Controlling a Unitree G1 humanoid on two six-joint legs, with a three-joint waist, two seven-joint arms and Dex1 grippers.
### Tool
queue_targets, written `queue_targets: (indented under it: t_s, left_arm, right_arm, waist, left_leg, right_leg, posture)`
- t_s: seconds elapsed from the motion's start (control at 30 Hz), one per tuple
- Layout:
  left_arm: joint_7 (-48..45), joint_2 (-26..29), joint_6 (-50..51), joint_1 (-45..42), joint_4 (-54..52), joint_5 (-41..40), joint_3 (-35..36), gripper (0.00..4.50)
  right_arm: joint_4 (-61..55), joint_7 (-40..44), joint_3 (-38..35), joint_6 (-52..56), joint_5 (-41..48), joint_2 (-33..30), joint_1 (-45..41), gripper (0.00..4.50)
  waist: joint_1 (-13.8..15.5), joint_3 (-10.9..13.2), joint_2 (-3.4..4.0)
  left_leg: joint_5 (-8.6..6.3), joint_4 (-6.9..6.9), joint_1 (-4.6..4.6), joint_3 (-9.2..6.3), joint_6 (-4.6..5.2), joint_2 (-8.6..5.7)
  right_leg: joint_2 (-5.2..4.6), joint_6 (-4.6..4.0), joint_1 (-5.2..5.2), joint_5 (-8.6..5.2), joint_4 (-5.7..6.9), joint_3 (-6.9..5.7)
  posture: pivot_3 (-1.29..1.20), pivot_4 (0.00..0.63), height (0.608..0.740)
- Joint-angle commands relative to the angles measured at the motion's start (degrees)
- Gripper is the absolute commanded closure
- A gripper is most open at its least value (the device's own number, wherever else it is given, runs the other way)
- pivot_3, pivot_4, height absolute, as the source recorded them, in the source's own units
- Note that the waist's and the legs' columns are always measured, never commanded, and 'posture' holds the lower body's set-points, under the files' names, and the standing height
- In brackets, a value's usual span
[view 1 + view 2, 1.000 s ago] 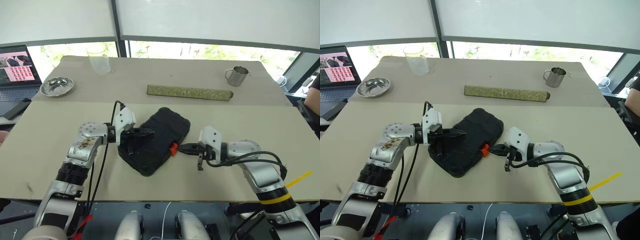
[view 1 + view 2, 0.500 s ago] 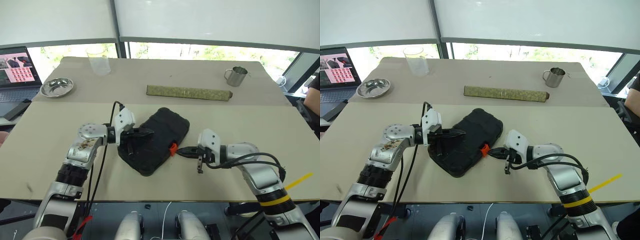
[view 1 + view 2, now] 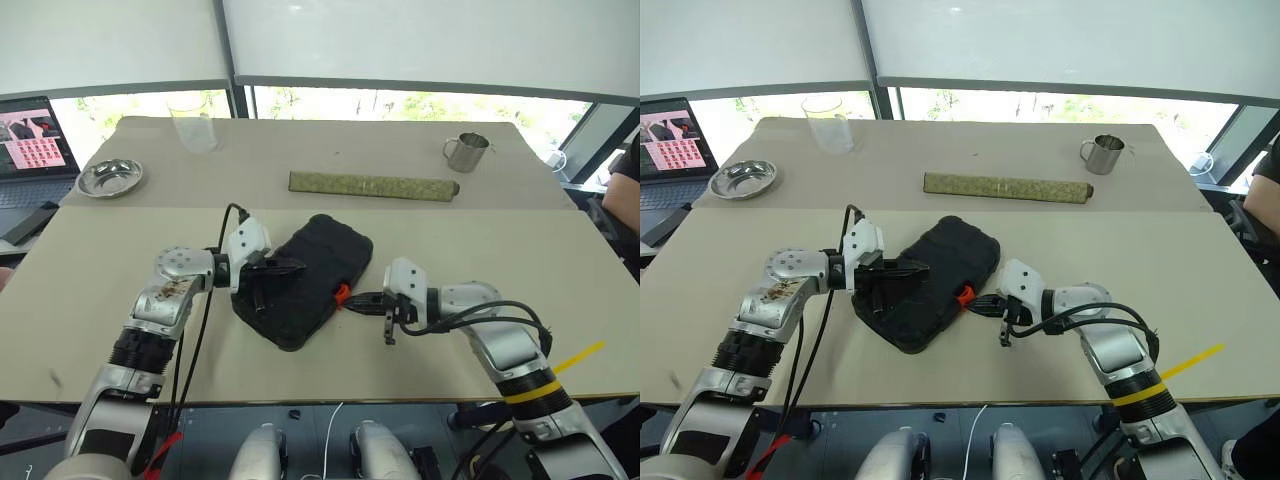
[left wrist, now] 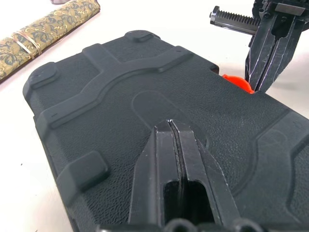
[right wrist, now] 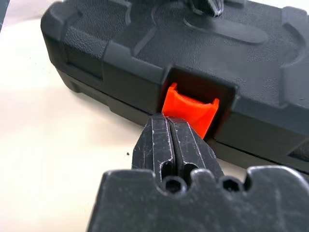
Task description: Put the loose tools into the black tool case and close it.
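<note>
Orange plastic is your target: the latch [image 5: 189,109] on the black tool case [image 3: 305,280], which lies lid-up mid-surface. Your right pincer [image 5: 170,138], fingers together, noses its lip; push it flat while the left pincer [image 4: 172,137], also pressed together, bears on the lid. Whether the latch has clicked, or the loose tools sit inside, you cannot tell.

olive-green rolled-up mat [image 3: 373,184], metal mug [image 3: 466,152], glass [image 3: 190,122], steel dish [image 3: 110,177], laptop [image 3: 28,140]
</note>
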Motion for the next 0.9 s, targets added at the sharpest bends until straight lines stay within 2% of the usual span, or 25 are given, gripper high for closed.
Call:
queue_targets:
  t_s: [0.03, 0.37, 0.6, 0.9]
  left_arm:
    - [-0.3, -0.9, 2.1, 2.5, 1.9, 2.0, -3.4, 4.48]
    - [-0.2, -1.0, 1.9, 2.9, 1.8, 2.0, -3.0, 4.48]
    - [0.6, -0.8, 2.5, 3.6, 2.2, 2.2, -2.5, 4.48]
    - [0.7, -0.1, 2.5, 4.5, 3.0, 2.4, -2.3, 4.48]
  right_arm:
    - [1.2, -0.2, 1.5, -0.6, -1.3, 1.1, -2.8, 4.5]
    - [4.6, 1.1, 5.2, 3.1, -4.4, 1.0, -5.9, 4.5]
    - [5.1, 0.7, 2.9, 0.3, -3.0, 3.0, -6.4, 4.5]
    - [3.4, 0.5, 0.8, 1.7, -2.6, 0.2, -5.1, 4.5]
  waist:
    - [-0.1, 0.0, 0.01]
    - [-0.2, 0.0, 0.01]
    - [-0.1, 0.0, 0.01]
    - [-0.1, 0.0, 0.02]
  left_leg:
    - [0.0, 0.0, 0.02, 0.0, 0.0, 0.01]
    - [0.0, -0.21, 0.73, 0.02, 0.0, 0.13]
    - [-0.01, -0.22, 0.66, -0.02, 0.0, 0.07]
    - [-0.01, -0.24, 0.69, -0.1, -0.01, 0.08]
  right_leg:
    - [0.02, 0.0, 0.02, 0.0, 0.0, 0.0]
    - [0.14, -0.16, 0.67, -0.12, -0.09, 0.0]
    - [0.07, -0.16, 0.63, -0.13, -0.09, 0.01]
    - [0.07, -0.15, 0.64, -0.14, -0.1, 0.01]
  posture:
    - [0.0, 0.15, 0.74]
    - [0.0, 0.15, 0.74]
    - [0.0, 0.15, 0.74]
    - [0.0, 0.15, 0.74]
